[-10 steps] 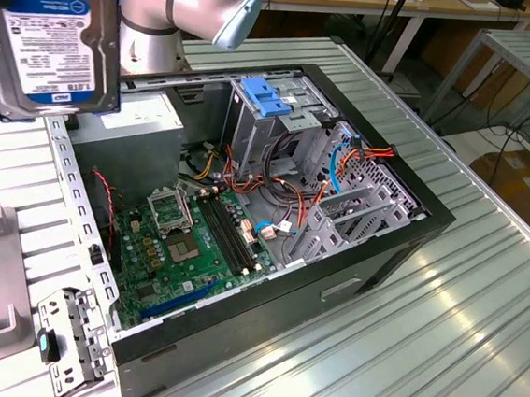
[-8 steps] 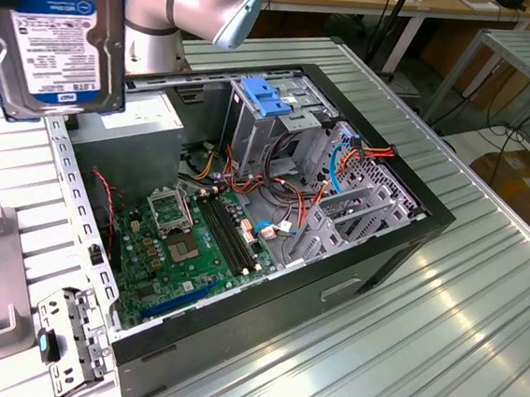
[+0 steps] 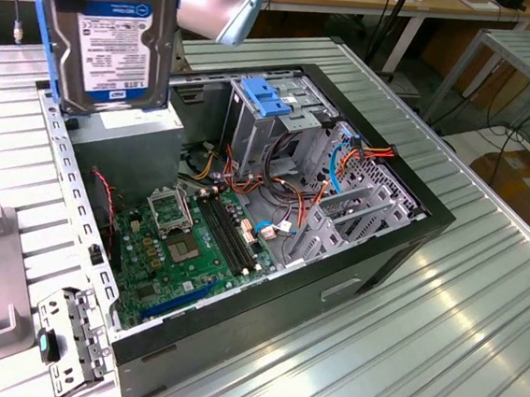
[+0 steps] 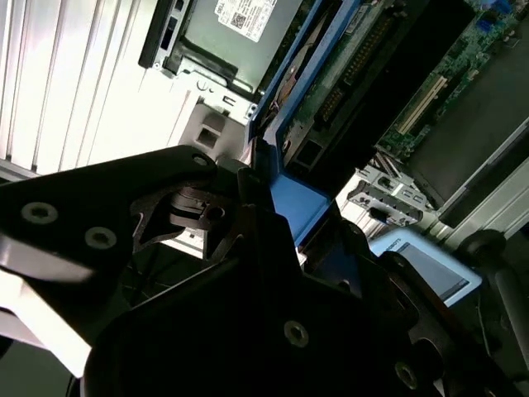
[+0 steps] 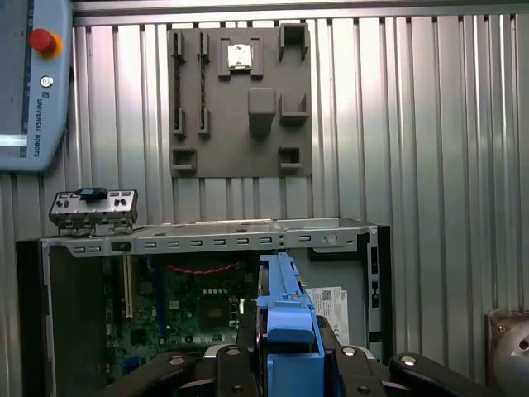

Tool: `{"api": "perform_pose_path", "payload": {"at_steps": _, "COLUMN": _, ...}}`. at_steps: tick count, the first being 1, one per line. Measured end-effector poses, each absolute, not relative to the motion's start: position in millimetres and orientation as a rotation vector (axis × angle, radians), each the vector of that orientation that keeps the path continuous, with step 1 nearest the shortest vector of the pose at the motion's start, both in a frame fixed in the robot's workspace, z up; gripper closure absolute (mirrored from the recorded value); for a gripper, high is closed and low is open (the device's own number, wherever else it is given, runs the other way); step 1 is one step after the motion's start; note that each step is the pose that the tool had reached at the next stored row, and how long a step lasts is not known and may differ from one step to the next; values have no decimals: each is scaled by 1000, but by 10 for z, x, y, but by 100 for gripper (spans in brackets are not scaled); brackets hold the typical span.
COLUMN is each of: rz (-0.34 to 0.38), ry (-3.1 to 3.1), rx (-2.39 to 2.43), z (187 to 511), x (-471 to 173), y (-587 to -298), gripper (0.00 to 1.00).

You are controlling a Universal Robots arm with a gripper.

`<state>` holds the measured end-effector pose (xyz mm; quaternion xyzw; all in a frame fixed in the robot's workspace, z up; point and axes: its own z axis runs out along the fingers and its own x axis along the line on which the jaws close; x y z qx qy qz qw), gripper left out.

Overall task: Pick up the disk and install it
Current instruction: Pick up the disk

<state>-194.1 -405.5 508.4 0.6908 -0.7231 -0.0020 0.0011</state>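
Note:
The disk [image 3: 111,38] hangs in the air above the back corner of the open computer case [image 3: 437,220], at the exterior view's upper left. It stands on edge, its white label with a blue band facing the camera and blue rails along its sides. In the first wrist view the disk's blue rail [image 5: 285,318] sits between the black fingers [image 5: 244,335] of my gripper [image 5: 285,343], which is shut on it. In the second wrist view the same blue rail [image 4: 302,207] runs out from the gripper's black body, over the case.
Inside the case lie a green motherboard [image 3: 186,238], a drive cage with a blue latch [image 3: 265,95], bundled cables and a grey metal box with a white sticker [image 5: 331,308]. A grey fixture plate [image 5: 240,91], a small metal bracket [image 3: 68,339] and a pendant [image 5: 33,83] rest on the ribbed table.

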Motion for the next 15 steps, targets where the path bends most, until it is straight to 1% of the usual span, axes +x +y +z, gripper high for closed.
{"api": "perform_pose_path", "payload": {"at_steps": 13, "rz": -5, "ry": -2269, "rx": 2168, "z": 5064, "x": -1234, "y": -4062, "gripper": 63}}
{"api": "perform_pose_path", "payload": {"at_steps": 15, "rz": -5, "ry": -2269, "rx": 2168, "z": 5063, "x": -1227, "y": -4062, "gripper": 63}}
